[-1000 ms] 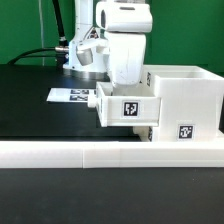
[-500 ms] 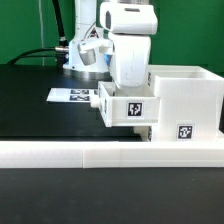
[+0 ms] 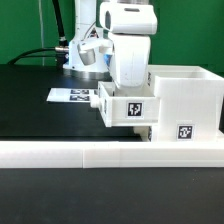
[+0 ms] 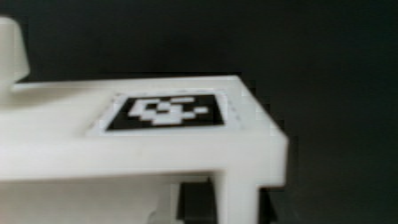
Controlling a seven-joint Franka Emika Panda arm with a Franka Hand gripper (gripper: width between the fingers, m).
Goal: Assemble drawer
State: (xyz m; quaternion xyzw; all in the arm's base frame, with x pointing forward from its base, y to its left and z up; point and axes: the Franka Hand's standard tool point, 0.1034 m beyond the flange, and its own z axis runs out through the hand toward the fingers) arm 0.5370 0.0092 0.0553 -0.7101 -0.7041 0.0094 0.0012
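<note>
one tray [image 3: 126, 108] half-hides housing [image 3: 186, 100] | pincer [image 3: 128, 84] grip unclear, fingertips hidden

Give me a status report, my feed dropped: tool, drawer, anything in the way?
Tool hidden behind upper tray, state unreadable. Tray partway into housing; lower tray beneath. Rail in front, marker board behind; neither blocking.

The drawer [image 3: 165, 100] is white, with square black-and-white tags. The worktop [image 3: 40, 110] is black. The rail [image 3: 110, 153] is white, and the marker board [image 3: 72, 96] is white with black-and-white tags. The backdrop [image 3: 20, 25] is green.
</note>
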